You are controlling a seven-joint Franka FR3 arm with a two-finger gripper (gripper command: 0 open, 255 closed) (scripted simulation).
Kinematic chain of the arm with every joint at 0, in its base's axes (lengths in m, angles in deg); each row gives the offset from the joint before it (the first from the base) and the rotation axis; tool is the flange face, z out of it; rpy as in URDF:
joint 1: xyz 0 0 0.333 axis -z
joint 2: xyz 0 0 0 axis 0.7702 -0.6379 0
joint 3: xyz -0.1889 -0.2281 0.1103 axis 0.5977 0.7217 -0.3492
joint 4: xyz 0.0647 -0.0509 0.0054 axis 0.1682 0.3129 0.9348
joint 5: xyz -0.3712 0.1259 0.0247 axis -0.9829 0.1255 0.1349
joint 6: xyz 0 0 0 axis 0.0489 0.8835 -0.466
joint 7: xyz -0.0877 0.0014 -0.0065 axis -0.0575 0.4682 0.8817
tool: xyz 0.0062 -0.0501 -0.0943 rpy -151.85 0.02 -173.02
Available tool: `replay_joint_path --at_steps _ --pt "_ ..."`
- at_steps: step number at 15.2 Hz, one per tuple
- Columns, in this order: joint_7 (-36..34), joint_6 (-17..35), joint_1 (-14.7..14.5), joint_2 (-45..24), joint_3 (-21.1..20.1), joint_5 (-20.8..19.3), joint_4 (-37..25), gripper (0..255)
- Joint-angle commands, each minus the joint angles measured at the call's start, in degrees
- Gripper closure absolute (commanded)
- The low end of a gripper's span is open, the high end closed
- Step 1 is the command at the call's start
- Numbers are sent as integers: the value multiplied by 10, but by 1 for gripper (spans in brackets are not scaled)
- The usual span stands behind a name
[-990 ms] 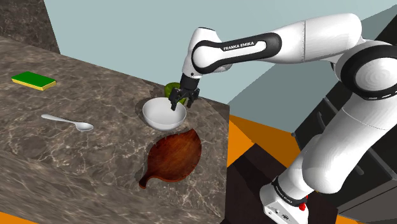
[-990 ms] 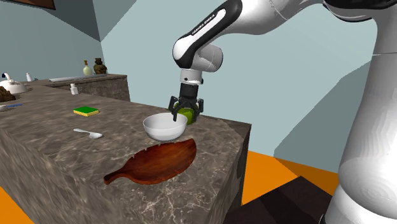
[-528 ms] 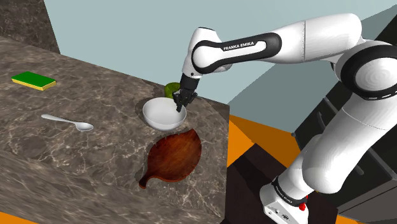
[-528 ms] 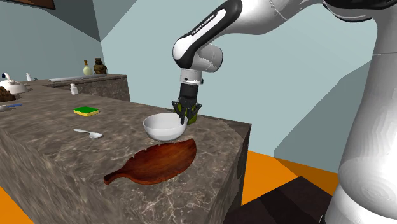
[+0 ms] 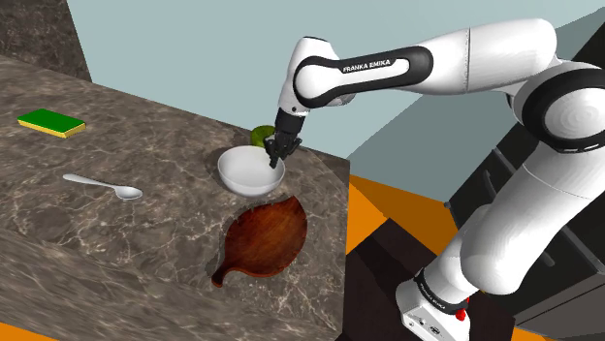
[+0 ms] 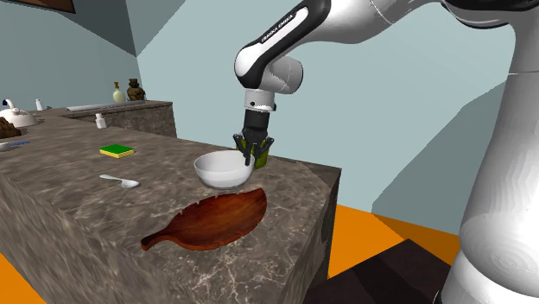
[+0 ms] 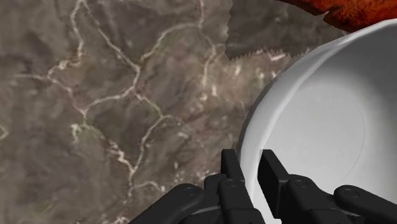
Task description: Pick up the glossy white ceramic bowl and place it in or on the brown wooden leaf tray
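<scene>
Bowl (image 5: 248,174), white, just beside leaf tray (image 5: 267,235) on marbled worktop (image 5: 145,242): claw (image 7: 252,170) closed across its rim, one finger inside, one outside, evidently a grip for lifting.

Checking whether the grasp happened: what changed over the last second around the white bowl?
The gripper closed its open fingers onto the rim of the white bowl, one inside, one outside, and the arm edged upward slightly. The leaf tray, spoon and green sponge stayed put.
</scene>
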Motion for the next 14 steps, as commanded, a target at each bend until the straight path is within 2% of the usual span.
replay_joint_path --at_steps 1,14 --pt "-3 -14 0 5 0 -1 -10 255" --pt "-19 -109 3 29 2 -5 -82 255"
